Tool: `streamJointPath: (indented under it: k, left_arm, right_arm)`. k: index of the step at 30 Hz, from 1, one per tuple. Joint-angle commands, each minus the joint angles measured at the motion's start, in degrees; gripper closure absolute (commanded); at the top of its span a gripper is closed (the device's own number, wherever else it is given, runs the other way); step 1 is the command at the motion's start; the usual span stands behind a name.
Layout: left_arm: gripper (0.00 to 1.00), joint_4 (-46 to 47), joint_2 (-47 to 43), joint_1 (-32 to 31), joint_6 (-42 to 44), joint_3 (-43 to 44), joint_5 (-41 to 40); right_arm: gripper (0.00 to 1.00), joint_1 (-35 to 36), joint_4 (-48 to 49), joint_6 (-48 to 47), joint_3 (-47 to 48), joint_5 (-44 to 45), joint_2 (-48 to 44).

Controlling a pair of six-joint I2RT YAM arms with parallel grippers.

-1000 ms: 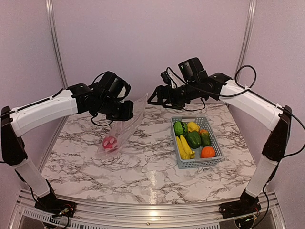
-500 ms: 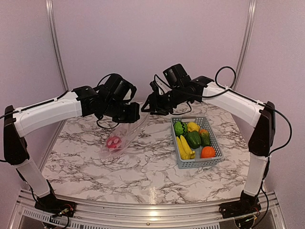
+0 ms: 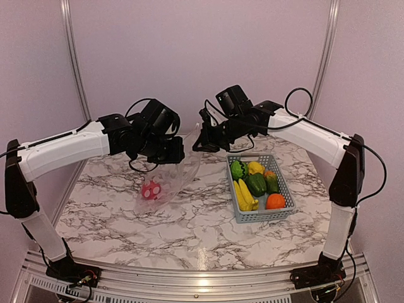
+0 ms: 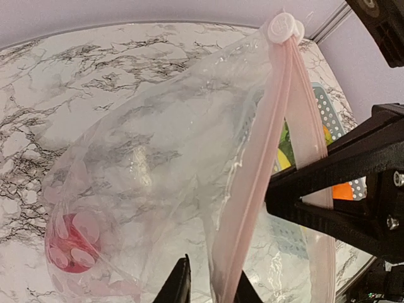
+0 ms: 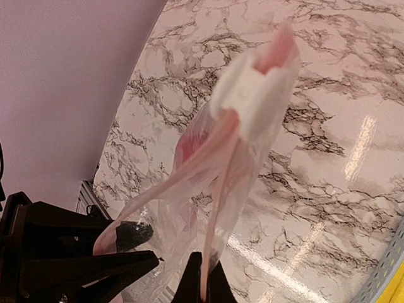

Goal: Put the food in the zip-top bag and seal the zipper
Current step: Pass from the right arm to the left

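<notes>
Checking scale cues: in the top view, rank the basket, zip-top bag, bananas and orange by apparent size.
Largest: basket and zip-top bag, alike; bag held up nearer the camera, so unranked.
Then bananas.
Then orange.

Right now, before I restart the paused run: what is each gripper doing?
Left gripper: jaws slightly open, closing on the zip-top bag, at one mouth strip.
Right gripper: jaws closed on the zip-top bag, at the mouth's other strip.
</notes>
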Motion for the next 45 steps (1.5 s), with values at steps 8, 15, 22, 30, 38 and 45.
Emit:
streamJointPath:
  k: [8,15,22,30,38,45]
  left_arm:
    - [1.00,-10.77,3.60,-1.62,1.67,12.80,-6.78]
    - [1.00,-14.76,4.14,-1.62,2.76,14.88,-8.53]
    - [1.00,-16.11,4.15,-1.66,3.30,14.08,-9.52]
    - [1.00,-18.75,2.26,-0.22,7.54,13.58,-11.87]
    - [1.00,-22.25,-7.36,5.65,22.34,9.18,-23.13]
    - [1.00,-19.87,-11.22,6.96,34.33,8.82,-25.36]
  right_arm:
    - [1.00,-0.18,-5.64,-1.92,1.57,7.36,-1.19]
    - [1.00,-1.39,-7.17,-1.61,1.67,9.42,-2.37]
    - [0.94,-1.58,-6.62,-2.24,2.01,5.58,-3.12]
    - [0.48,-2.54,1.63,-2.85,0.18,-7.23,-9.31]
    - [0.38,-11.80,-5.66,-11.10,-6.45,-1.87,-17.58]
    - [0.34,-16.90,-9.19,-16.00,-15.29,9.17,-21.44]
